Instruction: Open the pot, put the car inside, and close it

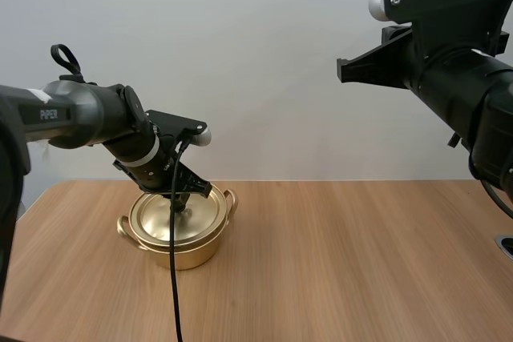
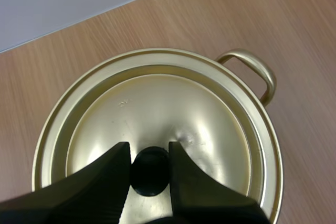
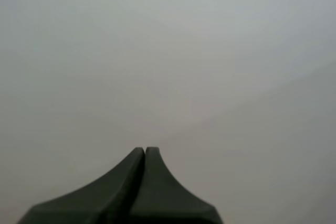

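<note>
On the table (image 1: 361, 262), left of centre: golden pot (image 1: 183, 255), lid (image 2: 157, 103) on, left hand (image 2: 148, 146) clamped on its black knob (image 2: 150, 177); right hand (image 3: 144, 153) together, empty. Risk: the shallow tip grip may slip when the lid lifts.

A wooden table (image 1: 361, 262), light brown with a fine straight grain, spreads across the high view from 9 o'clock through 6 to 3 o'clock. Its far edge meets a plain, pale grey-white wall (image 1: 256, 62) that takes up everything toward 12 o'clock. The light is soft and even, without hard shadows. From the left wrist the same wood meets the same pale wall along a straight line.
</note>
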You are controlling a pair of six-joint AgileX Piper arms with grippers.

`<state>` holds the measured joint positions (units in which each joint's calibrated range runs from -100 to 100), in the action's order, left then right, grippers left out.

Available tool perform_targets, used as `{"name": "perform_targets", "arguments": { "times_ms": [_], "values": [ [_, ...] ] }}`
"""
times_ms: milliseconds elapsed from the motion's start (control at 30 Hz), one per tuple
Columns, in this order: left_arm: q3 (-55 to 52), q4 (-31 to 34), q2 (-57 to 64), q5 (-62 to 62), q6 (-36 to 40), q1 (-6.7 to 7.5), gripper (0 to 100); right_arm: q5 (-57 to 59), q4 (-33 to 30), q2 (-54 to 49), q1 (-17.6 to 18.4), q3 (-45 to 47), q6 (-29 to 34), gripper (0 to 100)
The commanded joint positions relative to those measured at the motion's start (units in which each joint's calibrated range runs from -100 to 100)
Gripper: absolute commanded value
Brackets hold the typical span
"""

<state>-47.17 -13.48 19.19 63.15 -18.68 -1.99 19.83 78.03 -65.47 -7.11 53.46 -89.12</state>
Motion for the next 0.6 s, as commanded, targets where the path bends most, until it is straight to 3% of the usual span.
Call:
{"name": "perform_targets", "arguments": {
  "times_ms": [0, 567],
  "values": [
    [-0.19, 0.07, -1.82, 0.37, -0.06, -0.04, 0, 3.69, -0.41, 0.04, -0.03, 0.09, 0.05, 0],
    [-0.22, 0.86, -6.65, -0.16, -0.39, -0.04, 0, 3.42, -0.41, 0.04, -0.03, 0.09, 0.05, 0]
  ]
}}
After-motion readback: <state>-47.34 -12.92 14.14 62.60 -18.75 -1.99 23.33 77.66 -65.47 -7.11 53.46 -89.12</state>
